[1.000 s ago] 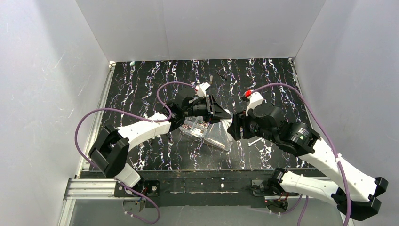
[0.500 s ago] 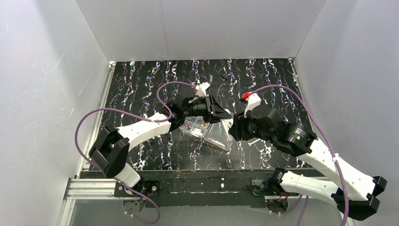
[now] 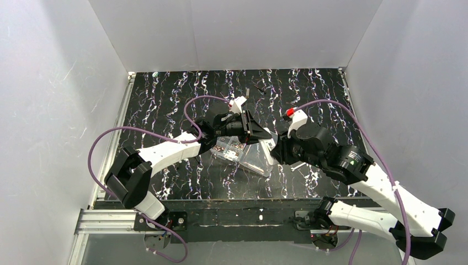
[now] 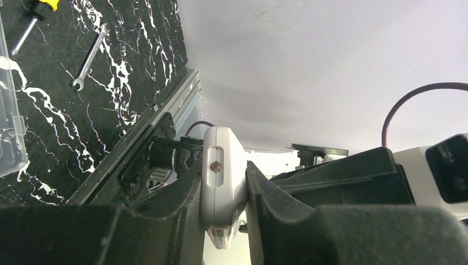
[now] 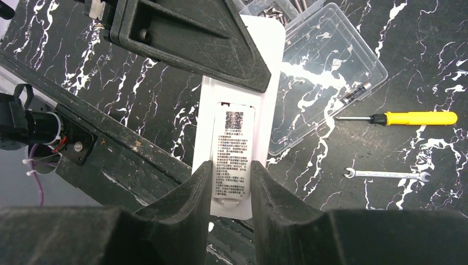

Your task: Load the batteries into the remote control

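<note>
From above, the slim white plastic remote control [image 3: 267, 144] is mostly covered where the left gripper [image 3: 259, 135] and right gripper [image 3: 274, 149] meet. At the right wrist, a black finger [image 5: 187, 38] hides its far end, its label print [image 5: 232, 160] is too small to read, and the clear compartmented plastic box [image 5: 325, 72] runs off the top edge. Whether the right fingers [image 5: 182, 210] touch the remote control, I can't tell.

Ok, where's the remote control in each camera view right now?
Top external: remote control mid-table, between left tool and right tool.
Left wrist: remote control lower centre, end-on, clamped in the left tool.
Right wrist: remote control centre, label facing the camera, right tool's fingers flanking its near end.
Shared landmark: clear box, toward the bases in top; left edge in left wrist; upper right in right wrist.
</note>
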`<state>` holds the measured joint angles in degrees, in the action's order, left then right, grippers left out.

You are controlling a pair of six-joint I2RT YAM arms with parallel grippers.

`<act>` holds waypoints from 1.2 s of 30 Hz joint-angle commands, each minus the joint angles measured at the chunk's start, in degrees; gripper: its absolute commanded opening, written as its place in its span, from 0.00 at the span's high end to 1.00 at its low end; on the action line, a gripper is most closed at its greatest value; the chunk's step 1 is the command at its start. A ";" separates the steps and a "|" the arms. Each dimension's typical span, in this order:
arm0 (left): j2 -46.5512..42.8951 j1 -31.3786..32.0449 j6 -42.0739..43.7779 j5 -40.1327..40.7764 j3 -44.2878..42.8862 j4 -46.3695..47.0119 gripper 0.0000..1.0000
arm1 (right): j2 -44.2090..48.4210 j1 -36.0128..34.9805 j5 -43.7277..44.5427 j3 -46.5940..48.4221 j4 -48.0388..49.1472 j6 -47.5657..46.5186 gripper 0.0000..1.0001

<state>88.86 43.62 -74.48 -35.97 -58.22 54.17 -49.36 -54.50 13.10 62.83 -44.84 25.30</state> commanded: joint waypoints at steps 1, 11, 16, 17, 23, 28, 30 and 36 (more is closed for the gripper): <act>-0.01 0.10 -1.03 -2.69 -2.42 4.00 1.00 | 0.71 -0.17 -0.17 1.86 0.78 -1.23 0.68; -0.88 -0.68 -0.71 -1.71 -1.38 1.89 1.00 | 3.93 0.10 6.31 4.07 -0.96 0.15 0.71; -2.03 -2.87 -1.52 -1.34 0.48 1.16 1.00 | 4.36 5.24 6.09 3.83 -3.30 3.08 0.78; -2.50 -3.37 -1.59 -1.49 0.87 1.00 1.00 | 3.96 7.01 4.73 3.68 -3.75 3.12 0.79; -5.80 -6.38 -0.70 -1.77 2.38 -1.19 1.00 | 3.07 14.53 -0.91 -2.83 -0.85 3.12 0.81; -7.91 -7.93 0.12 -1.47 2.67 -3.08 1.00 | 0.44 19.26 -8.02 -12.38 6.35 5.88 0.82; -8.34 -8.10 0.20 -1.60 2.79 -3.45 1.00 | -1.15 19.59 -8.92 -15.40 8.41 7.08 0.84; -8.62 -8.13 0.39 -2.14 3.08 -3.96 1.00 | -4.67 19.69 -6.79 -22.38 12.39 8.87 0.80</act>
<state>83.09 35.70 -74.81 -35.75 -55.53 49.69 -53.63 -35.00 6.50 42.48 -38.33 32.12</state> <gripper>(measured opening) 0.253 0.358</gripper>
